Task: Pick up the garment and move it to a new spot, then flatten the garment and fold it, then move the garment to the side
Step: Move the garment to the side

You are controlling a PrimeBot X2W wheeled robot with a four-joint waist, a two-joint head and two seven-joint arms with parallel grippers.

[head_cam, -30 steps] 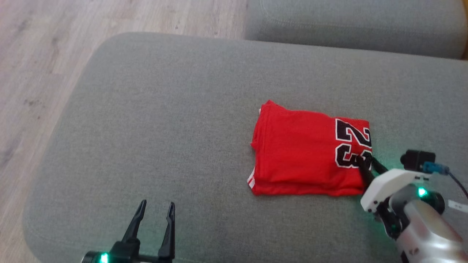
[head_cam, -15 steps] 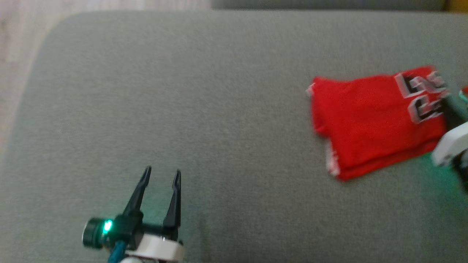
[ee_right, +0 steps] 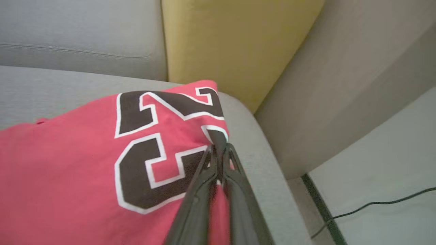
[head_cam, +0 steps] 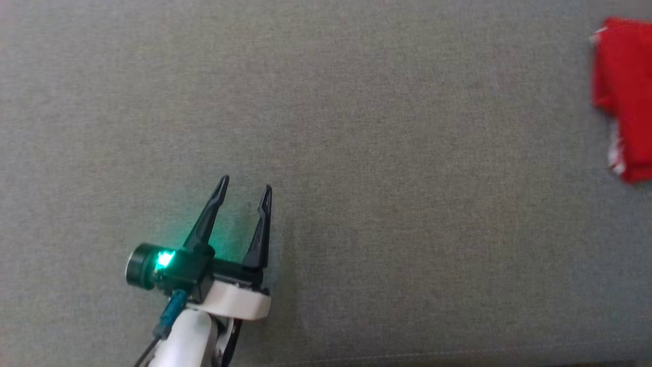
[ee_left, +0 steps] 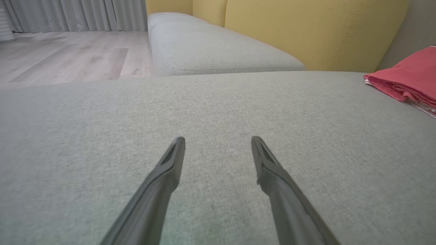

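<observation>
Right gripper (ee_right: 218, 149) clamps folded garment (ee_right: 85, 160); left gripper (head_cam: 244, 184) spread.

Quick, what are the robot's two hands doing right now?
Left gripper: open, holding nothing.
Right gripper: shut, pinching the red garment.

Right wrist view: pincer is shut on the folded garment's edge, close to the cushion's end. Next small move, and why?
Probably ease down and open the right pincer. The garment lies folded with its numbered corner pinched, already close to the cushion rim, so dragging further risks sliding it off. The left pincer hangs open, well apart from it.
</observation>
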